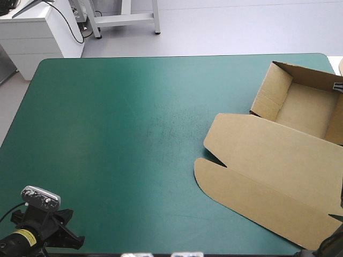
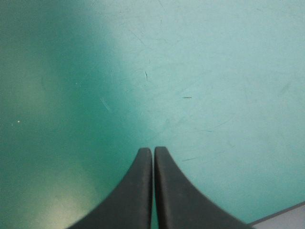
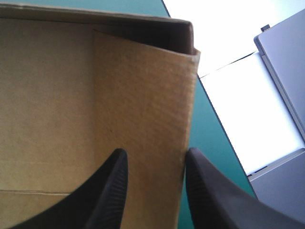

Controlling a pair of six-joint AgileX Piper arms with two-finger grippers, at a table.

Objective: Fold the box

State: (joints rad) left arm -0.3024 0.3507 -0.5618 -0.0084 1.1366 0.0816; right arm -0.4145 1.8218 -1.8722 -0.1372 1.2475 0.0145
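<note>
Straddling box (image 3: 138,95) wall: right tool (image 3: 156,151) parted | left tool (image 2: 153,149) pressed together

High view down over teal-green cover (image 1: 107,134), left wrist close above it, right wrist against shared box (image 3: 143,109)

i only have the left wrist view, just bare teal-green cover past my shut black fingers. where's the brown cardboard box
observer: The brown cardboard box lies at the right side of the table, far from the left gripper.
operator: is it folded up at all
observer: Partly. Its tray part, by the far right corner, has walls raised, while the lid lies flat toward the near edge.
operator: what's the right arm doing
observer: The right gripper is open at the tray, with one upright side wall between its black fingers.
</note>
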